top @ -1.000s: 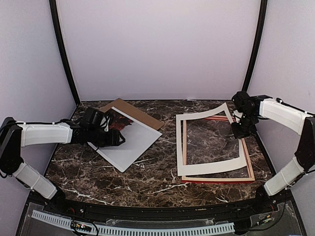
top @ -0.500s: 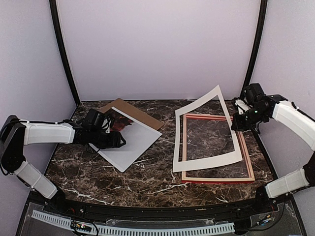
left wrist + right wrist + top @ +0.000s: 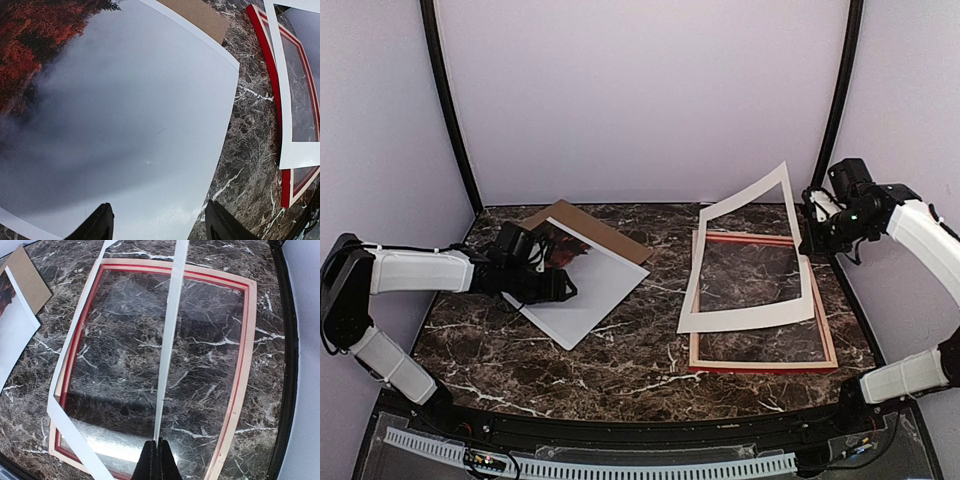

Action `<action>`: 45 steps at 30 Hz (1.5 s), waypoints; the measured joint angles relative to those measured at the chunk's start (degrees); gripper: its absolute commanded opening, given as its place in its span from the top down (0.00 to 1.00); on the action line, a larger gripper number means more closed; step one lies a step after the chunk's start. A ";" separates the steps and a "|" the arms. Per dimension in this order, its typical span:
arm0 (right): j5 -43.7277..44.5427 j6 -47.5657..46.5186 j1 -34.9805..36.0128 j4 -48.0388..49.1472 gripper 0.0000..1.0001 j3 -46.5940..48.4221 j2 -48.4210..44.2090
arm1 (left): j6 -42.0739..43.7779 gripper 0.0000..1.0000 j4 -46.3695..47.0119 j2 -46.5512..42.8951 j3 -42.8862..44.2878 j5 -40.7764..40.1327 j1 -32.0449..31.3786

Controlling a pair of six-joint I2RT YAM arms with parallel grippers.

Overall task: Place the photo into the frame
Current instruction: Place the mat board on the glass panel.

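Photo point(image 3: 588, 290) lies at left, not yet in the frame point(image 3: 828, 340). Right gripper point(image 3: 157, 452) is clamped on the white mat point(image 3: 745, 318), which is tilted up off the frame; left gripper point(image 3: 159, 226), fingers apart, hovers over the photo.

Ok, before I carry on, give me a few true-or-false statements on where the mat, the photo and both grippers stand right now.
1. The right gripper is shut on an edge of the white mat. True.
2. The white mat lies flat on the frame. False: it is tilted up on its far side, with its near edge lifted off the frame too.
3. The photo already sits inside the frame. False: it lies off to the left, partly over the brown backing board.
4. The left gripper is over the photo with its fingers apart. True.
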 measured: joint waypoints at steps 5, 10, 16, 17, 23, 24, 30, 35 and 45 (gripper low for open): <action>4.92 0.00 -0.04 -3.28 1.00 0.44 0.07 | -0.33 0.35 -0.02 0.44 0.24 0.17 -0.35; 8.20 0.00 -0.13 -5.01 1.00 0.59 1.14 | -0.52 0.35 -0.02 0.44 0.28 0.17 -0.76; 10.62 -1.07 -0.13 -5.53 1.00 1.31 5.84 | -0.79 0.35 -0.07 0.42 0.28 0.11 -1.11; 10.99 -1.31 -0.13 -5.55 1.00 1.31 6.71 | -0.79 0.35 -0.07 0.42 0.28 0.11 -1.16; 13.49 -2.38 -0.13 -5.55 1.00 1.31 10.60 | -0.81 0.35 -0.20 0.42 0.28 0.07 -1.40; 14.14 -2.60 -0.15 -5.55 1.00 1.31 10.95 | -0.81 0.35 -0.22 0.42 0.28 0.07 -1.44; 16.09 -4.70 -0.13 -5.51 1.00 1.31 12.02 | -0.83 0.35 -0.85 0.42 0.39 0.00 -1.60; 18.05 -7.02 -0.13 -5.44 1.00 1.31 13.70 | -1.07 0.35 -1.27 0.46 1.51 -0.17 -2.25; 21.33 -10.75 -0.13 -4.98 1.00 -0.42 14.23 | -1.81 0.35 -1.51 1.77 2.97 -0.79 -3.45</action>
